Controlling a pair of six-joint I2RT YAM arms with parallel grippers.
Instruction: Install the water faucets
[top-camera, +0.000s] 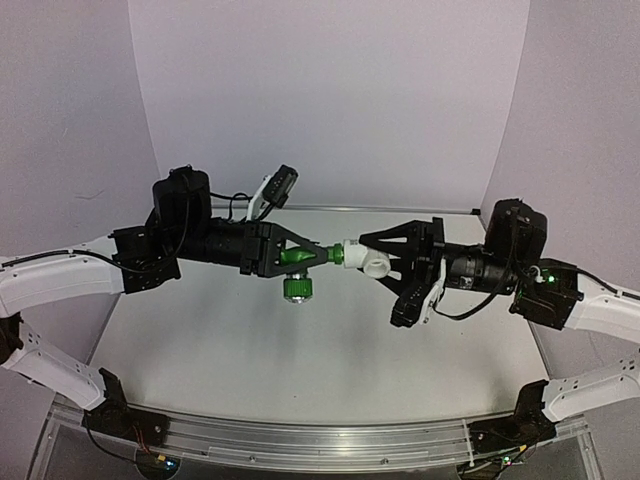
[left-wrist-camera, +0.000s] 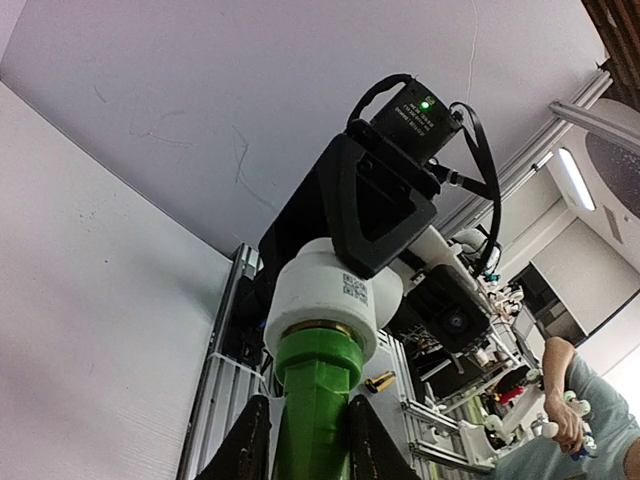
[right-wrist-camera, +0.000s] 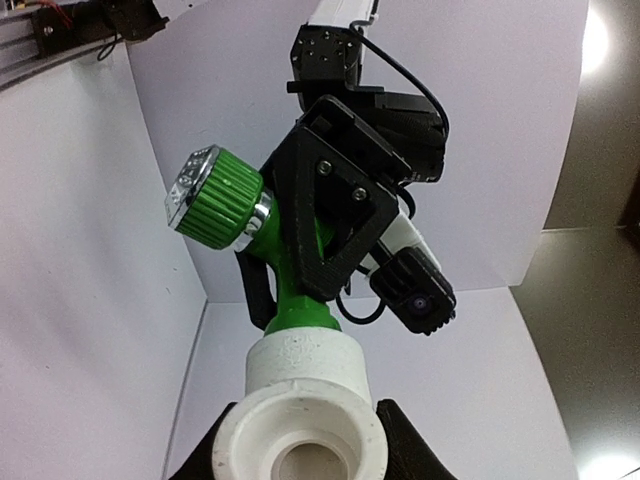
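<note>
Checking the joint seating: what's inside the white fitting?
The green tap enters one mouth of the white fitting, past a brass-coloured ring; how deep is hidden by the wall. The mouth facing the right wrist camera shows a hollow bore.

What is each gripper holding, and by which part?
The left gripper holds the green tap by its body, beside the knob; the right gripper grips the white fitting by its sides.

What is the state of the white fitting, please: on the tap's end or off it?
On: the tap has its green end inside the fitting, in both wrist views.
</note>
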